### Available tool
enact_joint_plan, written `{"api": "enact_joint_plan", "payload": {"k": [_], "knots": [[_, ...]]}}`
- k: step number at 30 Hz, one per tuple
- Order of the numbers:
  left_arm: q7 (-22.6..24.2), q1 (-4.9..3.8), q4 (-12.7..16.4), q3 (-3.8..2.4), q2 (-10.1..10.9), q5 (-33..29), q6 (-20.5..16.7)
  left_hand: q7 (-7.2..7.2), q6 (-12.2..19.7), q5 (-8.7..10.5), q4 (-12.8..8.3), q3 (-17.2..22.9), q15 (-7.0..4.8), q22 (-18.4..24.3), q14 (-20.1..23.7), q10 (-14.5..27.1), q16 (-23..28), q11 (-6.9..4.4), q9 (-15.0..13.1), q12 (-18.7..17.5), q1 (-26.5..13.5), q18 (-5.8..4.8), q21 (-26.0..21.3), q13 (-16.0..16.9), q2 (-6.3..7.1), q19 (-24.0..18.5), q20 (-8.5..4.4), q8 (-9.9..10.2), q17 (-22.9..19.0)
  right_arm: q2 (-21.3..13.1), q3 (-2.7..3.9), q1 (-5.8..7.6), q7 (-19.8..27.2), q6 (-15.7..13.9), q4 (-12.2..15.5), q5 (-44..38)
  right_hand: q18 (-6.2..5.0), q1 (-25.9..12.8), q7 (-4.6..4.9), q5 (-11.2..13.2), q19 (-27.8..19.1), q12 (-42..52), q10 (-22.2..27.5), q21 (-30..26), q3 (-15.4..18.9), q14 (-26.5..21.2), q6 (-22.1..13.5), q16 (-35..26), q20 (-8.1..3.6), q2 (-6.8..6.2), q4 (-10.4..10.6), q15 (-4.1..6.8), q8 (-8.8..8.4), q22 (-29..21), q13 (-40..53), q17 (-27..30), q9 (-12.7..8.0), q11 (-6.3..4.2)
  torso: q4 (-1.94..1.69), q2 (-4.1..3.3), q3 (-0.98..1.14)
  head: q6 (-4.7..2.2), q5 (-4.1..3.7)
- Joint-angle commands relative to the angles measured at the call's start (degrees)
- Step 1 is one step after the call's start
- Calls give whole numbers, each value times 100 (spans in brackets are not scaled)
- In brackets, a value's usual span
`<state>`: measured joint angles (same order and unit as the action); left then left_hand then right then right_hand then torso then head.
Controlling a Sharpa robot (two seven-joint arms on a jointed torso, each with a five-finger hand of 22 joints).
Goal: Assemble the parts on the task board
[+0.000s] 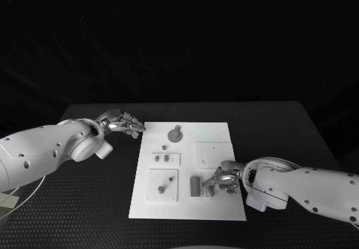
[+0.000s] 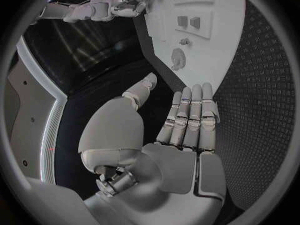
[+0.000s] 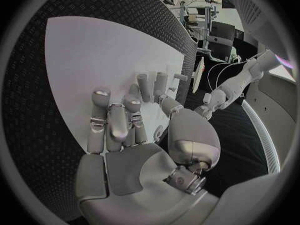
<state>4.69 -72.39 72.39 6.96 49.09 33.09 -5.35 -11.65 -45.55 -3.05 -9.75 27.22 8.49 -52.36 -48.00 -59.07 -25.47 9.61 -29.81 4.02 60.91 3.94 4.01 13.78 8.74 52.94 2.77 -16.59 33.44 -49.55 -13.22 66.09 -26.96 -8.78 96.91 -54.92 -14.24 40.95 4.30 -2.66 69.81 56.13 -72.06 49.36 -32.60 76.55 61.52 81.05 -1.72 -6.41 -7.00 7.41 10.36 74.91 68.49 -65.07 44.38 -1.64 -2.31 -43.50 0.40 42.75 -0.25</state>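
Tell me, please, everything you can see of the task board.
The task board is a flat white rectangular plate lying on the black table, its long side running away from the robot. Raised white square blocks and small grey parts sit on it. The right hand rests over its near right part; the left hand is beside its far left corner.

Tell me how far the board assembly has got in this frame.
Early, it seems. Done: nothing clearly; a round part and small pegs sit on the board, but whether they are seated is unclear. In hand: the right hand reaches at a long part lying on the board; a grip cannot be confirmed. The left hand hovers open beside the board. Left: most placements.
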Motion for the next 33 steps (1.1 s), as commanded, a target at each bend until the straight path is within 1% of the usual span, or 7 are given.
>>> {"api": "enact_joint_plan", "payload": {"k": [1,21,22,23,24,28,33], "knots": [[32,-6,10,-2,-5,-1,75,13,30,22,37,3,2,9,-24,-11,40,16,6,5,-34,53,7,-5,2,-40,5,-24,10,4,-5,-8,55,44,-4,7,-76,-54,5,-13,-2,-12,22,-15,-1,8,25,4,-54,1,36,38,28,59,-2,-5,8,-34,0,0,2,-1,1],[31,-6,11,0,2,0,71,13,30,22,38,3,2,9,-24,-11,40,16,7,5,-34,54,7,-6,2,-40,5,-24,10,-11,-4,-8,122,299,8,-15,-76,-58,2,-13,-1,-11,20,-14,-3,7,31,3,-56,7,37,40,32,60,-2,-3,10,-37,-2,-1,2,8,5],[31,-6,11,0,3,0,71,13,30,22,38,3,2,9,-24,-11,40,16,7,5,-34,54,7,-6,2,-40,5,-24,11,-14,-4,-8,126,304,9,-15,-75,118,-41,-20,30,18,-27,7,-154,78,172,56,-83,367,-17,54,115,68,6,-114,47,-75,-2,-1,2,8,5],[31,-6,11,0,3,0,71,13,30,22,38,3,2,9,-24,-11,40,16,7,5,-34,54,7,-6,2,-40,5,-24,11,-17,-4,-8,129,317,10,-15,-74,133,-48,-21,34,23,-34,10,-164,87,196,63,-85,397,-25,56,129,70,7,-129,54,-80,-2,0,1,9,5],[31,-6,9,0,3,0,70,14,30,21,37,3,2,9,-24,-11,40,16,7,5,-33,54,7,-6,2,-40,4,-24,11,-22,-4,-8,129,321,16,-15,-63,157,-146,-34,72,88,-131,67,-108,180,499,149,-82,541,-170,81,309,104,29,-276,140,-154,-2,0,1,9,5],[31,-6,10,0,2,0,73,14,30,21,37,4,2,9,-24,-11,41,16,7,5,-32,54,7,-6,1,-41,4,-25,11,-37,-4,-8,129,322,22,-15,-76,0,-187,-13,61,99,-171,111,49,184,519,181,-71,684,-388,135,331,124,32,-305,165,-209,-1,0,1,7,6],[31,-6,10,1,4,1,72,14,30,22,36,4,2,9,-24,-11,42,16,7,5,-30,54,7,-6,0,-41,4,-25,13,-46,-4,-8,132,331,30,-15,-76,-103,-191,-13,56,109,-189,123,82,187,527,192,-71,719,-472,157,336,118,41,-322,172,-216,2,1,2,8,8]]}}
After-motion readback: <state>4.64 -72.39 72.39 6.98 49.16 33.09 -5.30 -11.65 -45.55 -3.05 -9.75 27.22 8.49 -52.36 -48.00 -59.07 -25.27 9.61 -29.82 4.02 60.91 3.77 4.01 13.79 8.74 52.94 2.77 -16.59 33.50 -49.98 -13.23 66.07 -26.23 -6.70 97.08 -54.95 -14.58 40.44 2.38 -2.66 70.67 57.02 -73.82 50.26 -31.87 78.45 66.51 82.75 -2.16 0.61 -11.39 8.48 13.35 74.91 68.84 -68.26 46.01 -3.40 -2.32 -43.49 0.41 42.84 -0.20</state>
